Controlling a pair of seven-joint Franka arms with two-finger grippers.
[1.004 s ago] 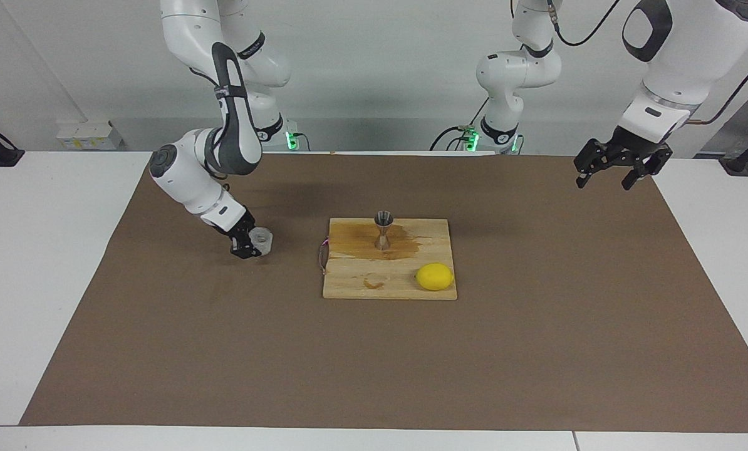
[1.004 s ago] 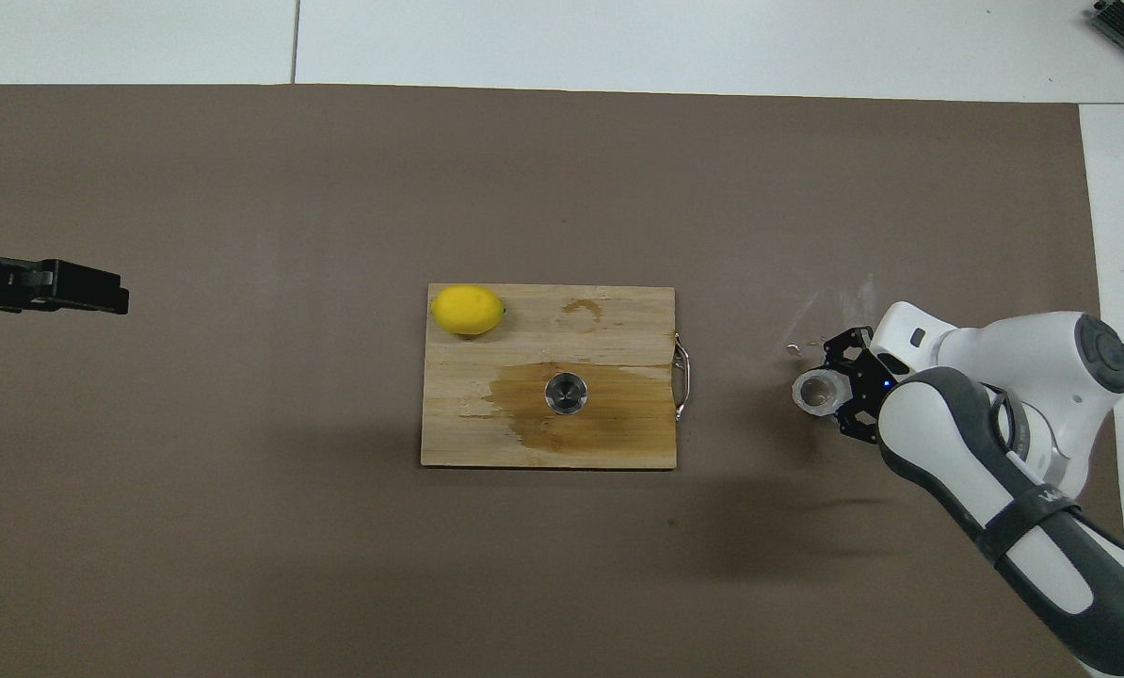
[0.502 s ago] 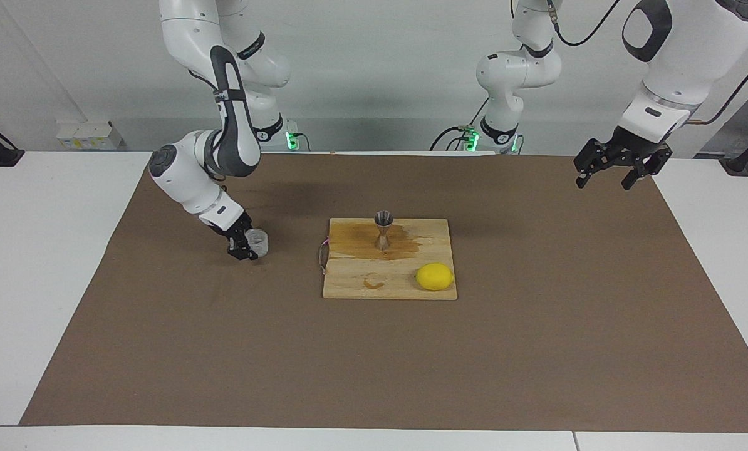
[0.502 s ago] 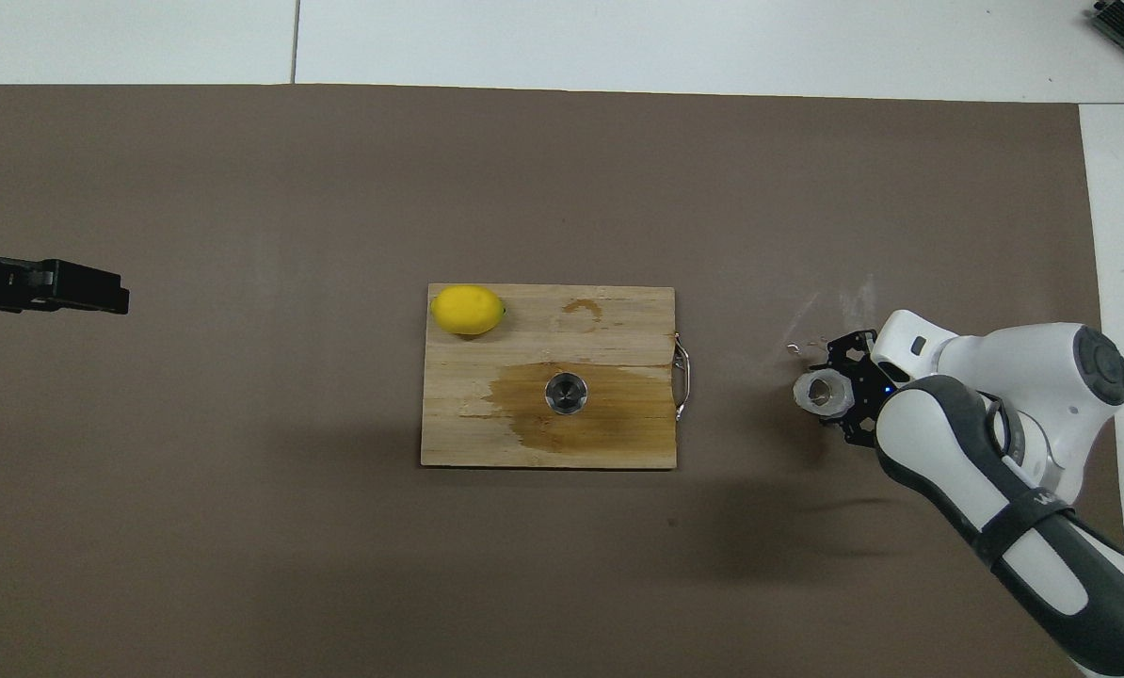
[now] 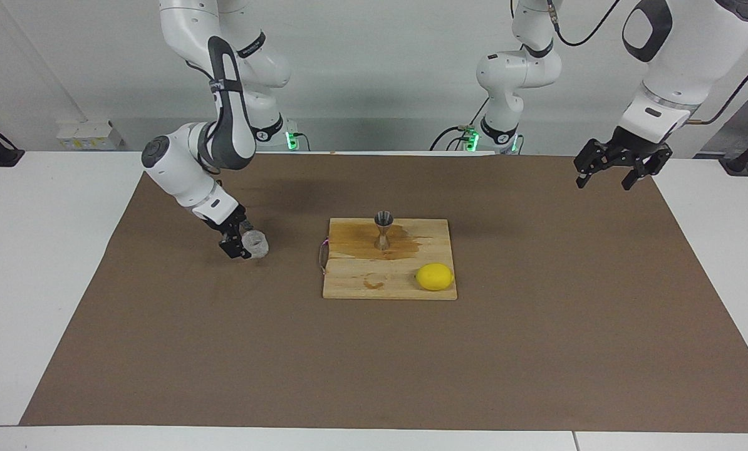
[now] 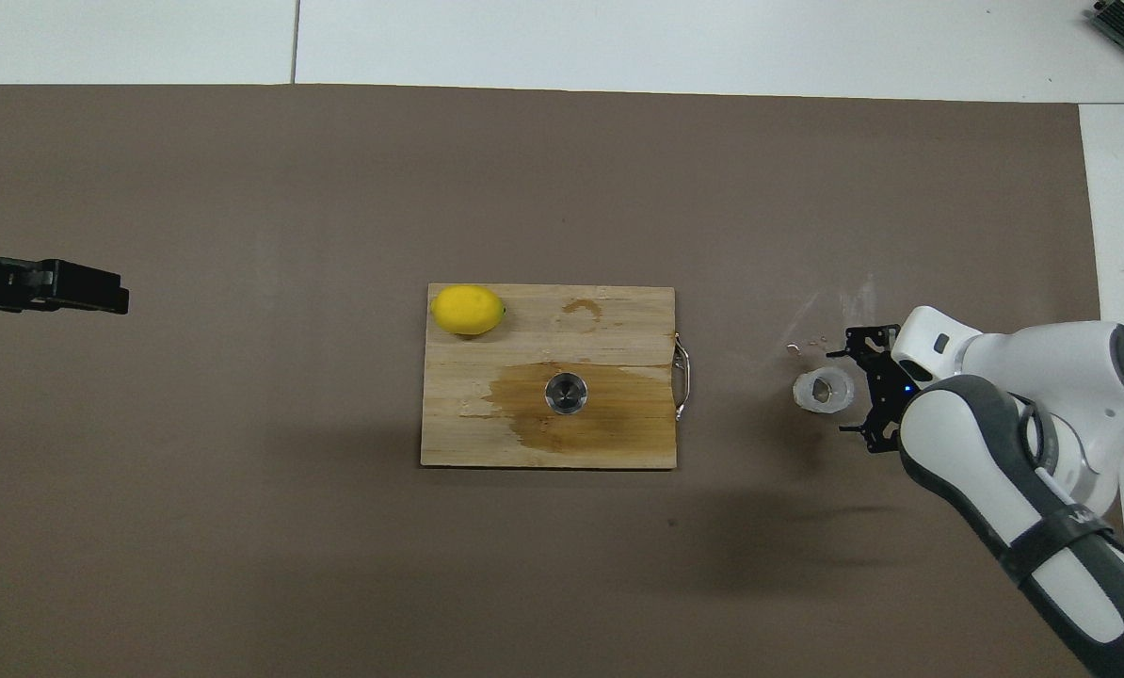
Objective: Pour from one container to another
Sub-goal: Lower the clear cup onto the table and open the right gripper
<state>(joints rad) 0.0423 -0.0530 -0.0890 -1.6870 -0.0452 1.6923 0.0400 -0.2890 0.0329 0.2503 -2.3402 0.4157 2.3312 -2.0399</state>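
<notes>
upright, clear cup [image 6: 822, 392] (empty-looking) beside open right pincer [image 6: 865, 388]

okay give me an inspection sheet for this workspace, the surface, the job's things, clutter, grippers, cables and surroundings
Surface: brown mat over a white table; wet stain on the wooden cutting board around the jigger.
Job's things: squat clear textured cup upright on the mat toward the right arm's end; silvery hourglass metal jigger upright on the board.
Clutter: yellow lemon on the board, farther from the robots than the jigger.
Grippers: right gripper open beside the cup, not gripping it; left gripper open, waiting in the air over the mat's edge.
Cables: black cables at the arm bases.
Surroundings: white wall.
</notes>
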